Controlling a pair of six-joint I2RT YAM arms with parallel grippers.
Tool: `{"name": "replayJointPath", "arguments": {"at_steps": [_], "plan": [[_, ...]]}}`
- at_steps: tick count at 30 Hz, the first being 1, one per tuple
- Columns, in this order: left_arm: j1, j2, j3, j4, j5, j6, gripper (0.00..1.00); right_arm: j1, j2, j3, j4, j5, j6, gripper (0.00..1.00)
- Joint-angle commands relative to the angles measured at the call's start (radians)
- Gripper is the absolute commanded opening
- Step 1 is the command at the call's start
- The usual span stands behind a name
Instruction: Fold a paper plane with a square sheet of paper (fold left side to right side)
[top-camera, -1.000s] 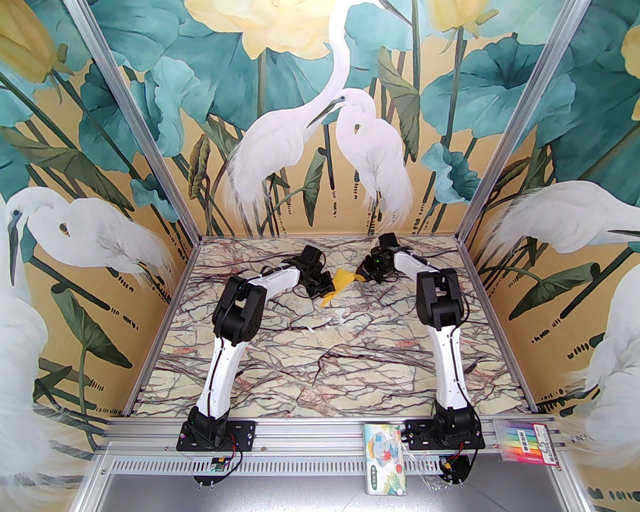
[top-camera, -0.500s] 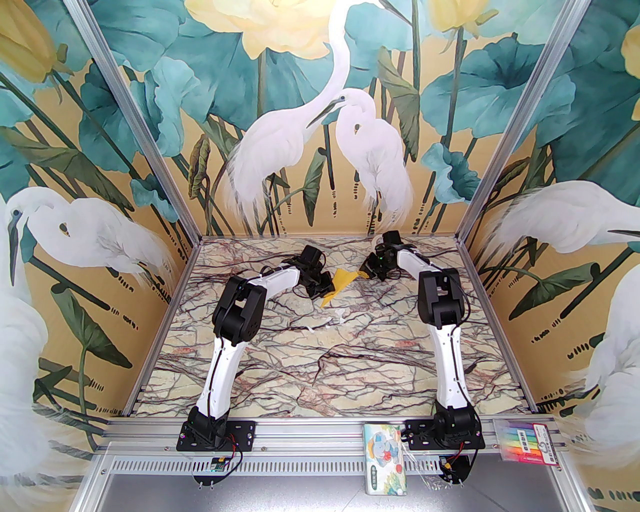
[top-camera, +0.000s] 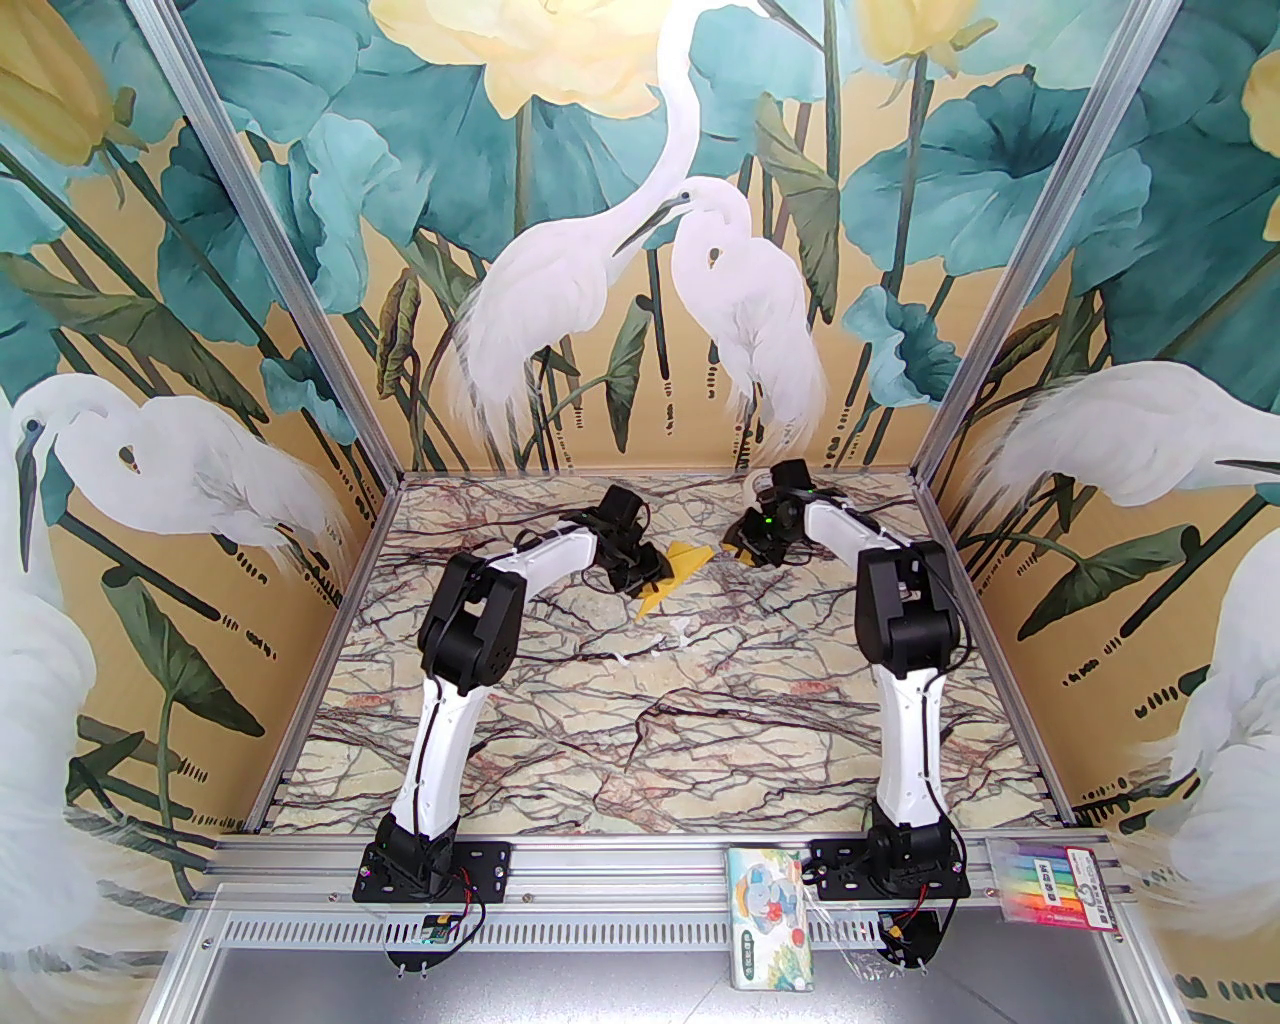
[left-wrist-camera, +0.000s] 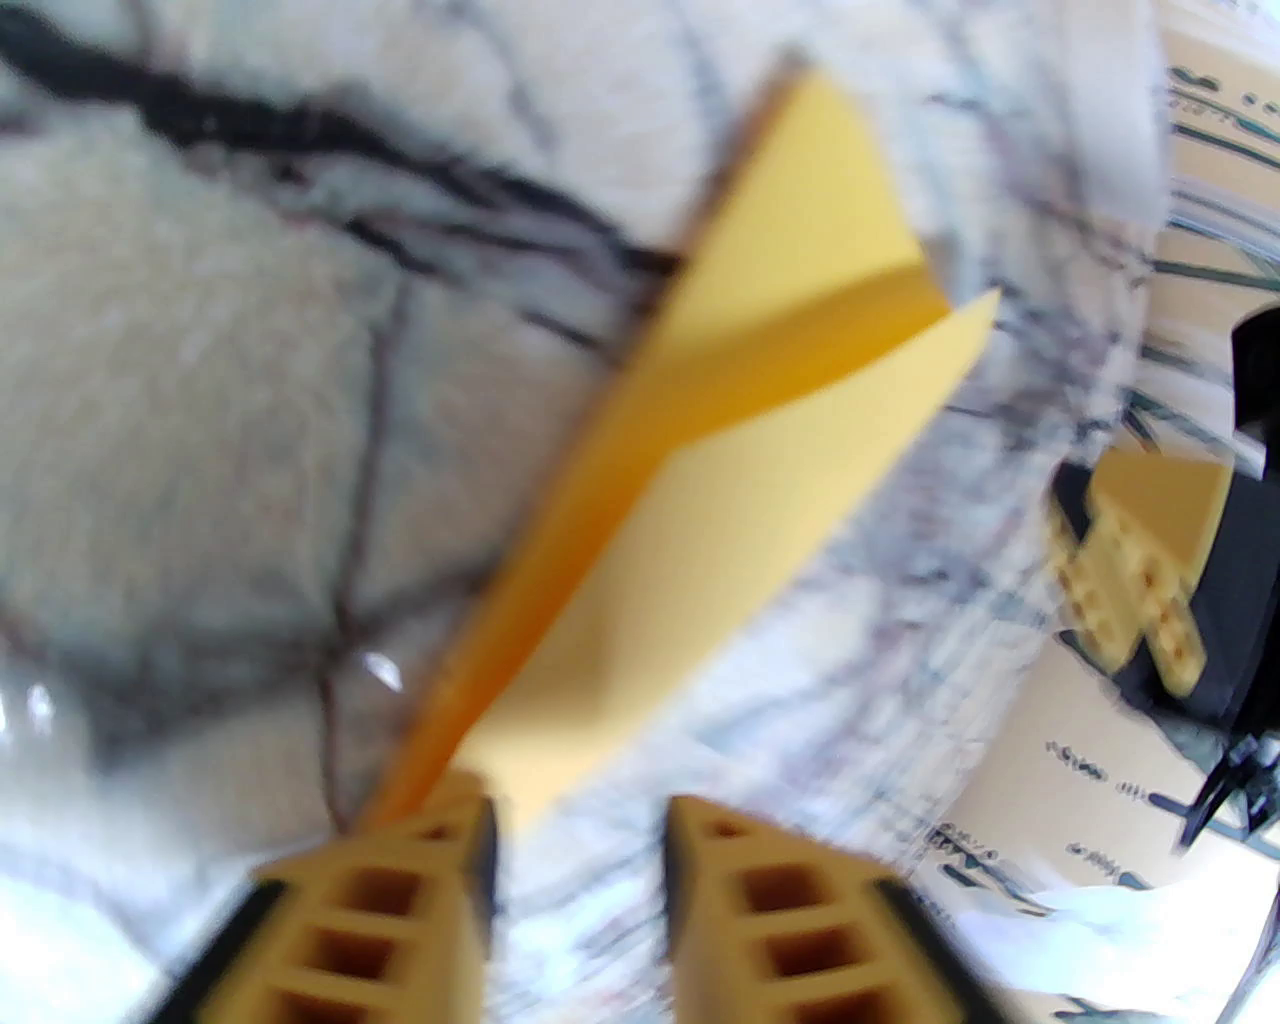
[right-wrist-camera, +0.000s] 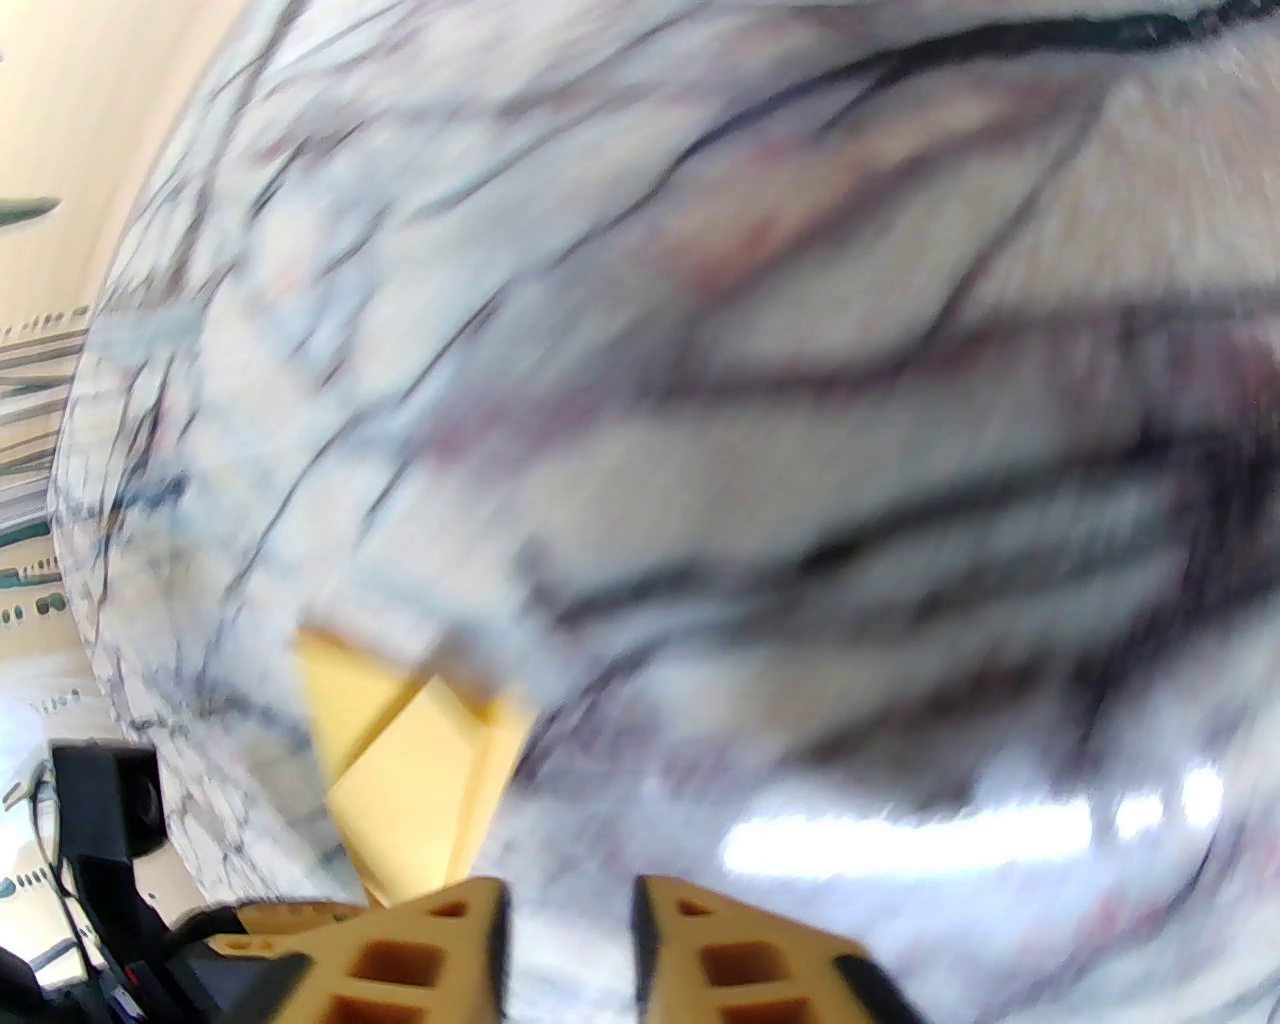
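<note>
The yellow paper plane lies on the marble table at the back centre, a narrow folded dart with a raised wing. In the left wrist view the paper plane stretches away from my left gripper. That gripper is open; the paper's narrow end sits at its left fingertip, not between the fingers. From above, my left gripper is at the paper's left edge and my right gripper just off its right end. My right gripper is open, with the paper plane to its left.
Small white marks dot the marble table in front of the paper. A tissue pack and a pack of coloured markers rest on the front rail. Painted walls enclose the table on three sides.
Both grippers have opened and let go of the paper. The right arm has drawn back to the right, leaving a gap. The paper has settled lower on the table.
</note>
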Motion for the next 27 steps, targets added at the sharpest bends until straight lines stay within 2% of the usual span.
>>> {"name": "replayJointPath", "arguments": {"at_steps": [1,3,5,8,9,16,22,27], "plan": [[0.036,-0.137,-0.048,0.046,0.012,0.024,0.53,0.062,-0.033,-0.027,-0.028,0.048,0.006,0.44],[0.055,-0.176,-0.115,0.094,0.007,0.025,0.60,0.091,-0.024,-0.010,-0.049,0.076,0.021,0.50],[0.076,-0.211,-0.187,0.135,0.003,0.023,0.63,0.119,-0.002,0.026,-0.079,0.098,0.027,0.51],[0.100,-0.246,-0.290,0.203,0.012,0.040,0.74,0.154,0.050,0.106,-0.139,0.144,0.050,0.56],[0.102,-0.249,-0.310,0.216,0.017,0.056,0.75,0.163,0.066,0.136,-0.161,0.161,0.058,0.56],[0.132,-0.284,-0.450,0.302,0.023,0.076,0.78,0.228,0.180,0.340,-0.298,0.289,0.085,0.63],[0.155,-0.348,-0.531,0.341,0.018,0.067,0.79,0.263,0.282,0.519,-0.442,0.400,0.114,0.65],[0.157,-0.369,-0.581,0.383,0.044,0.047,0.79,0.286,0.356,0.644,-0.513,0.446,0.120,0.66]]}}
